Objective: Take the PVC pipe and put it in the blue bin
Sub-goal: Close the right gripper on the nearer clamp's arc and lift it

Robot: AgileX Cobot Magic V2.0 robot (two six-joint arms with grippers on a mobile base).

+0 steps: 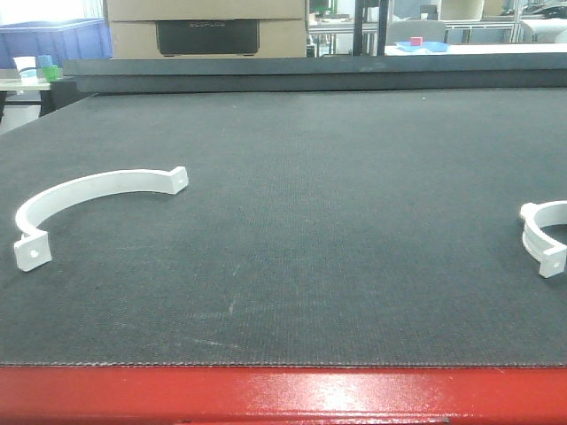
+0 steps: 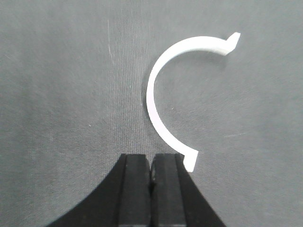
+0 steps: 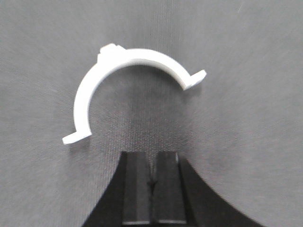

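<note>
Where the PVC pipe lies: two white half-ring pieces lie flat on the dark surface. The left PVC piece is near the left edge and the right PVC piece is at the right edge, well apart from each other.
Left tool: its two fingers are pressed together and hold nothing. In the left wrist view one end tab of a half ring is just beside its tip; they do not touch.
Right tool: it is also fully closed and empty. A half ring lies in front of its tip, apart from it, with the open side toward the tool.
Step in hand: I judge it is the approach, before any grasp, as no piece is lifted.
Next move: the chosen tool must open its fingers, come down over the thin band of the ring and close across it. The band is narrow, so the fingers probably need to go almost to the surface.
Blue bin: a blue bin stands beyond the far left corner, off the surface. Whether it is the target I cannot say.
Hidden or unclear: the front view cuts off the right PVC piece and shows no arm. The right wrist view is a little blurred. The height of each tool cannot be read.
</note>
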